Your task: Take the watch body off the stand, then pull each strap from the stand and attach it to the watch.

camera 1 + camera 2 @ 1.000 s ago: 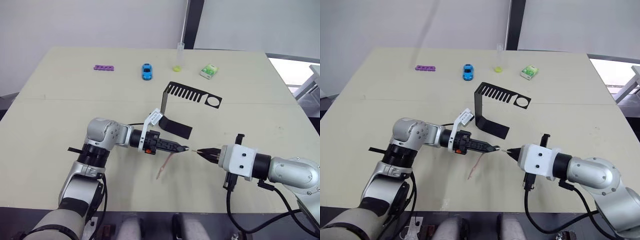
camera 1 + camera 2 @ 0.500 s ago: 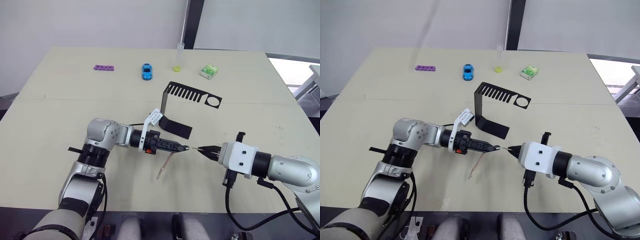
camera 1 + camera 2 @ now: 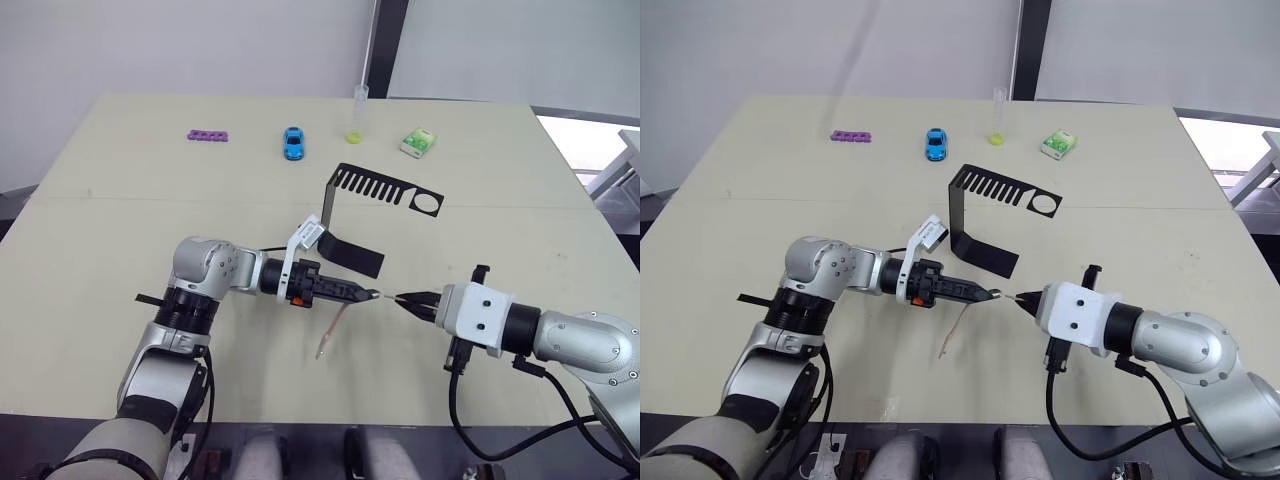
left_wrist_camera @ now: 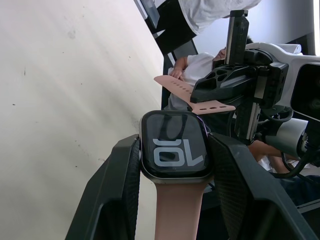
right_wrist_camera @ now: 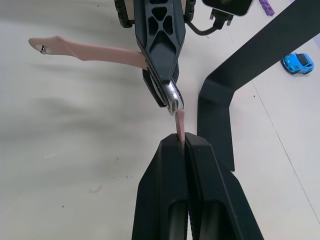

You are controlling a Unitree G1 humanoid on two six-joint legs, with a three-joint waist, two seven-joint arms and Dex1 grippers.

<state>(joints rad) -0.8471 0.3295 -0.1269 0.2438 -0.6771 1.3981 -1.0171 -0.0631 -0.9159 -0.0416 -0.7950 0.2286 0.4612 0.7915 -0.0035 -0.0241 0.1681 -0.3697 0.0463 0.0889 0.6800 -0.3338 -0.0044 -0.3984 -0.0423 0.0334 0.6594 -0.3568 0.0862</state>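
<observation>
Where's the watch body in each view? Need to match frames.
Left eye: watch body at the left claw tip, mid-table.
Right eye: same spot.
Left wrist: face-on between the fingers.
Right wrist: silver edge just beyond the right claw.
Shared landmark: the stand.

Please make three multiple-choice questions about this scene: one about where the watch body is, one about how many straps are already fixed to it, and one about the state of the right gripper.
1. Where is the watch body?
A. On the stand
B. Between the jaws of the left gripper
C. Flat on the table

2. How many straps are fixed to the watch body?
A. None
B. One
C. Two

3. What is the right gripper doing?
A. Shut on the second strap
B. Open and holding nothing
C. Shut on the blue toy car

Answers:
1 B: the left wrist view shows its black jaws on both sides of the case.
2 B: one pink strap hangs from the case.
3 A: the strap's end sticks out from its closed jaws.
</observation>
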